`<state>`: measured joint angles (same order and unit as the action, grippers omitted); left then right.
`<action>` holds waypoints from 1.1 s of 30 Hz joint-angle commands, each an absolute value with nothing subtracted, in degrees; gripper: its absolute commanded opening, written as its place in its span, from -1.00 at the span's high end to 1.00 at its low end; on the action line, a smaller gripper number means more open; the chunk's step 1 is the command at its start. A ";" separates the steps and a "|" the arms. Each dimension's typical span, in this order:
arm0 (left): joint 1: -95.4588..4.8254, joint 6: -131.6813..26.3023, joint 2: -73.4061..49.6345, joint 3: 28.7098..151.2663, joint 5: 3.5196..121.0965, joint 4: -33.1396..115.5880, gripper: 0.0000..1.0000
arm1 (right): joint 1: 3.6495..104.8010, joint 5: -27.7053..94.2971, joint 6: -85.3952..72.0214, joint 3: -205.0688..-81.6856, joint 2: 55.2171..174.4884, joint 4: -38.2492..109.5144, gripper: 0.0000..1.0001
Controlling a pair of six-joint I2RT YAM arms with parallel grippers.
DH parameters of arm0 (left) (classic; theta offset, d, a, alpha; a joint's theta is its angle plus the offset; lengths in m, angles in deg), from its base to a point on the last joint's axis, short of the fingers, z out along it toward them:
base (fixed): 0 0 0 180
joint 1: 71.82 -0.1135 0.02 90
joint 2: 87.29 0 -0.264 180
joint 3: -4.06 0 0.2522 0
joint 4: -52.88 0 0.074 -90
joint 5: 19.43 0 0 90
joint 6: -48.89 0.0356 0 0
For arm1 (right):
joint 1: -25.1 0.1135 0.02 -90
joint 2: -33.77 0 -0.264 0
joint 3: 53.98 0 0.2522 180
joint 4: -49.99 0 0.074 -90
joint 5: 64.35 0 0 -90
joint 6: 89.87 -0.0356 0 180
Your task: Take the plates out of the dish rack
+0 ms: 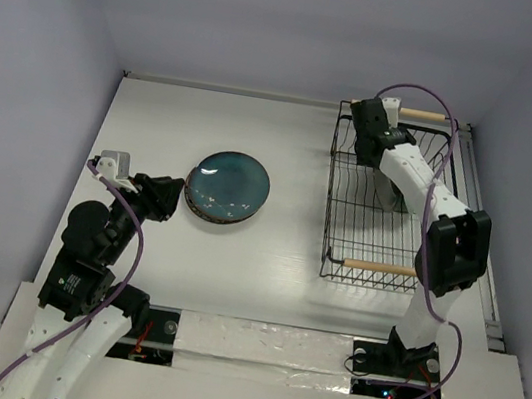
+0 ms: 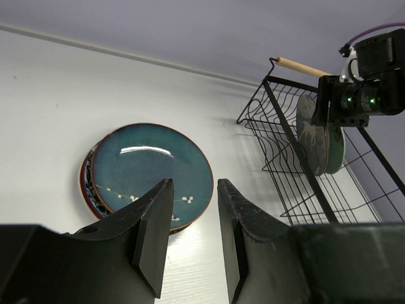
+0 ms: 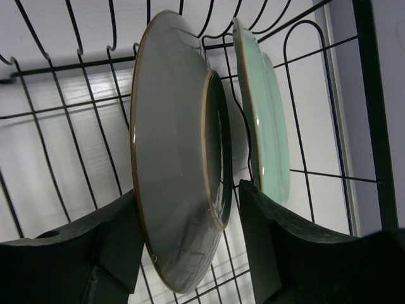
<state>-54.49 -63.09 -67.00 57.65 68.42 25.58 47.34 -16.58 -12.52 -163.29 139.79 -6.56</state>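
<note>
My R gripper (image 3: 186,193) straddles the upright brown plate (image 3: 171,126) in the dish rack (image 1: 332,200), jaws spread, mint plate (image 3: 262,126) just beside. L gripper (image 2: 193,187) gapes empty by the teal plate (image 2: 152,164) on the table (image 1: 273,282).

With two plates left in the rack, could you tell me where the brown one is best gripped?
I would take the brown plate by its top rim, straight down from above, one finger on each face. It stands on edge in the rack, so only that rim is free; the mint plate close behind leaves a narrow gap for one finger.
</note>
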 commanded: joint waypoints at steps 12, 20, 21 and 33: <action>-54.15 -63.17 -67.69 57.19 67.58 28.14 0.36 | 47.07 -20.31 -6.82 -167.32 141.17 -6.31 0.53; -54.15 -63.08 -67.69 57.19 67.49 28.31 0.36 | 47.07 -22.16 -5.32 -167.32 138.10 -6.93 1.00; -54.15 -63.08 -67.69 57.19 67.49 28.31 0.36 | 47.07 -22.33 -4.89 -167.24 136.97 -6.84 1.00; -54.15 -63.17 -67.61 57.19 67.49 28.31 0.36 | 47.07 -23.83 -4.09 -168.29 127.73 -5.35 1.00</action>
